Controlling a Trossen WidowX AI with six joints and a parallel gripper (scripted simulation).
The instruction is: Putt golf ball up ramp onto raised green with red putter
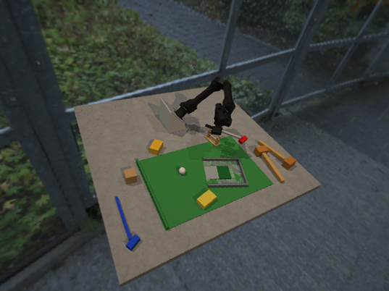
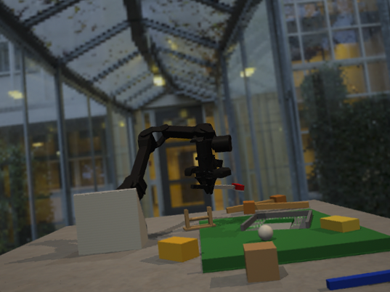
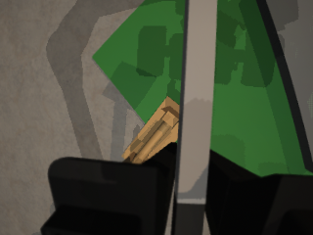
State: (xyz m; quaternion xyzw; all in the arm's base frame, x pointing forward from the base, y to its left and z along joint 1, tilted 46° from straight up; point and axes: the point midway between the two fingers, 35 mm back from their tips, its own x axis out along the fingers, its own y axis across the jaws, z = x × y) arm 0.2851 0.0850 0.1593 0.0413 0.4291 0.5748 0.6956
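My gripper (image 1: 215,132) (image 2: 210,191) (image 3: 185,149) is shut on the pale shaft of the red putter and holds it in the air above the wooden rack (image 1: 215,143) (image 2: 200,227) (image 3: 139,143). The putter's red head (image 1: 243,139) (image 2: 238,186) sticks out to the right, tilted slightly down in the exterior view; it is out of the wrist view. The white golf ball (image 1: 182,170) (image 2: 265,232) rests on the green mat (image 1: 173,201) (image 2: 226,249). Beyond it, a pale ramp (image 1: 211,173) meets a dark green square (image 1: 224,172) inside a grey border (image 1: 227,185) (image 2: 285,213).
A yellow block (image 1: 206,199) (image 2: 339,223) sits on the mat, another yellow block (image 1: 155,147) beside it. An orange-brown cube (image 1: 130,175) (image 2: 261,262) and a blue putter (image 1: 123,217) lie nearer. Two orange mallets (image 1: 274,168) (image 1: 273,151) lie far right. A pale panel (image 1: 164,115) stands near the arm's base.
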